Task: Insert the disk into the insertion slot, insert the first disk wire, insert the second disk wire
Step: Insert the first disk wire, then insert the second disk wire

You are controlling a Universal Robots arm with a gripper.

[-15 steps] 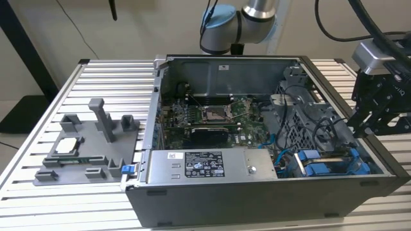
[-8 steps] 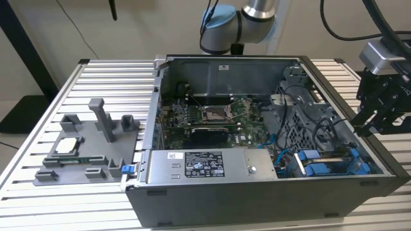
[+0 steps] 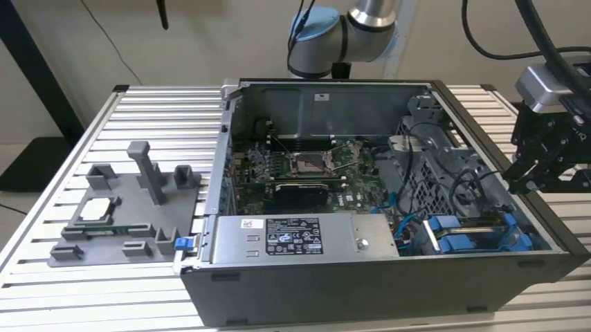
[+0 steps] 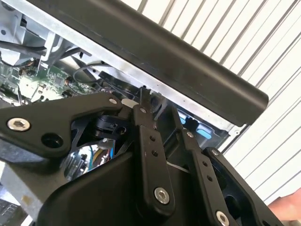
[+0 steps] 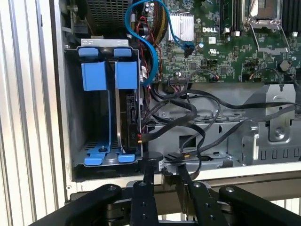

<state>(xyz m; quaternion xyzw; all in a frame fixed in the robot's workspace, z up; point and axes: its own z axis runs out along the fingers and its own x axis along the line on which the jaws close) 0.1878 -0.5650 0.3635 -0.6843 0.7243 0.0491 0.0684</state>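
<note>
Gripper (image 5: 164, 168) hangs just outside the insertion slot (image 5: 77, 117); it is spread, not pinching. The disk (image 5: 131, 110) seems to stand on edge inside that slot, black wires (image 5: 207, 99) beside it. Likely rigid, weighty and shock-sensitive, so best gripped by its blue carrier frame (image 5: 127, 75).
</note>
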